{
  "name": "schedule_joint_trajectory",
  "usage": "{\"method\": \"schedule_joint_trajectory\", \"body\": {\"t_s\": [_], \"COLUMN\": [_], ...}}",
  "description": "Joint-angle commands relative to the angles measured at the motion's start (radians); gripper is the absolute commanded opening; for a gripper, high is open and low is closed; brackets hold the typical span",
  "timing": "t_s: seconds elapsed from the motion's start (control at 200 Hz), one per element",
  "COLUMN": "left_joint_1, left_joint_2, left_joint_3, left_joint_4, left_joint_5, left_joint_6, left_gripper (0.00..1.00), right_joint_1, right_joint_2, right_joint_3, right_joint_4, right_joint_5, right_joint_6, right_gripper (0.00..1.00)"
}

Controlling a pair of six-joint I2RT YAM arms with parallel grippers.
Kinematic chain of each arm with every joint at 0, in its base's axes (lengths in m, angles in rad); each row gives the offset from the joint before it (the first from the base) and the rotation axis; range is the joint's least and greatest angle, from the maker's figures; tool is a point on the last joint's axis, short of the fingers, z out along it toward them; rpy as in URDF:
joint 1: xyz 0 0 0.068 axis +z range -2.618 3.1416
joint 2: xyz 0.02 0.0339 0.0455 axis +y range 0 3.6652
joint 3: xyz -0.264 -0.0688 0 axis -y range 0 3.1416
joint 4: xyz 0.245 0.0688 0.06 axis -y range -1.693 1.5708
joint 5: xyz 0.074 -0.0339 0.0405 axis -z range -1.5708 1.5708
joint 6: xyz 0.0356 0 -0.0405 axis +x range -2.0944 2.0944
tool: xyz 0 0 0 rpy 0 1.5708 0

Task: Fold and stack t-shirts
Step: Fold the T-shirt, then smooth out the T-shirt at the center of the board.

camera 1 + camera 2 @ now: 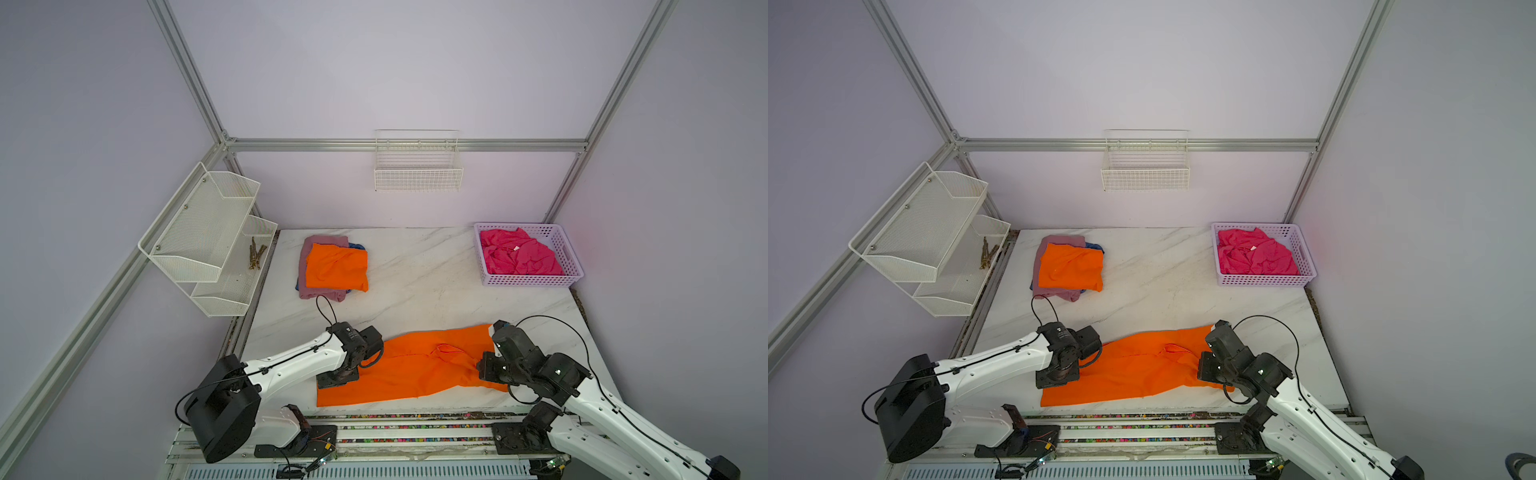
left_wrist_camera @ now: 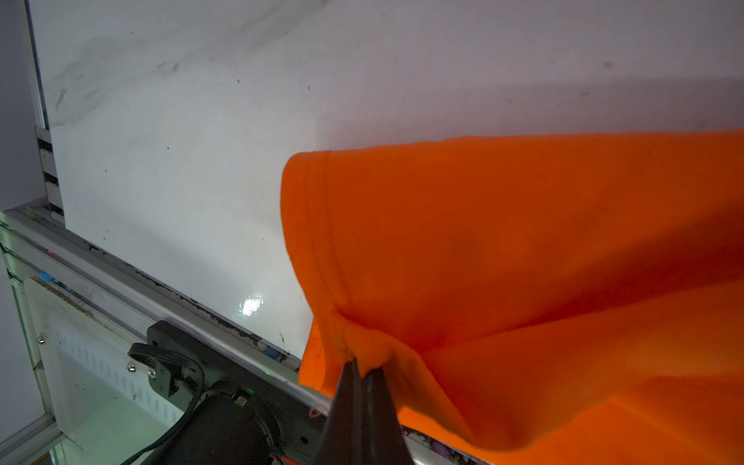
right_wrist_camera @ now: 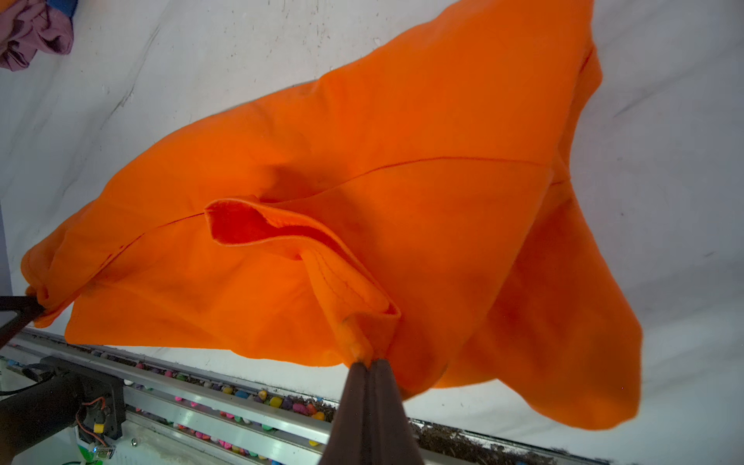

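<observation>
A bright orange t-shirt [image 1: 415, 370] [image 1: 1133, 370] lies stretched along the front of the marble table [image 1: 424, 282], partly lifted at both ends. My left gripper [image 2: 364, 368] is shut on its hemmed left edge [image 2: 322, 241]. My right gripper [image 3: 367, 362] is shut on a folded strip near the collar opening [image 3: 249, 225]. At the back left sits a stack of folded t-shirts: orange [image 1: 336, 268] on top, mauve-pink [image 1: 322, 242] under it, and a blue edge [image 1: 358, 246] showing. A hot pink t-shirt [image 1: 519, 253] lies crumpled in the lilac basket [image 1: 528, 281].
A white mesh shelf [image 1: 208, 237] hangs on the left wall and a wire basket [image 1: 417, 174] on the back wall. An aluminium rail with coloured beads [image 1: 415, 416] runs along the table's front edge, right below the held shirt.
</observation>
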Motion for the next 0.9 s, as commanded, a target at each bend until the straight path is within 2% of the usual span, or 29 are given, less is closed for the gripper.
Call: {"method": "schedule_joint_trajectory", "body": {"t_s": [0.0, 0.215, 0.42, 0.68, 0.7, 0.895], "left_joint_1": [-0.034, -0.067, -0.084, -0.090, -0.090, -0.104], "left_joint_2": [0.010, 0.005, -0.028, 0.049, 0.085, 0.109], "left_joint_3": [-0.057, -0.169, -0.128, -0.035, -0.029, -0.038], "left_joint_4": [-0.038, -0.018, 0.033, 0.093, 0.095, 0.086], "left_joint_5": [0.026, 0.057, -0.022, -0.057, -0.057, -0.049], "left_joint_6": [-0.115, -0.199, -0.171, -0.072, -0.069, -0.105], "left_gripper": [0.00, 0.01, 0.15, 0.15, 0.15, 0.15], "right_joint_1": [0.013, 0.023, 0.044, 0.078, 0.084, 0.147], "right_joint_2": [-0.029, -0.051, -0.014, 0.027, 0.028, 0.007], "right_joint_3": [-0.019, -0.017, -0.015, 0.002, 0.001, -0.006], "right_joint_4": [-0.059, -0.096, -0.073, -0.037, -0.038, -0.070], "right_joint_5": [0.044, 0.029, 0.024, 0.023, 0.022, 0.028], "right_joint_6": [0.054, 0.067, 0.052, 0.041, 0.042, 0.081], "right_gripper": [0.00, 0.00, 0.00, 0.00, 0.00, 0.00]}}
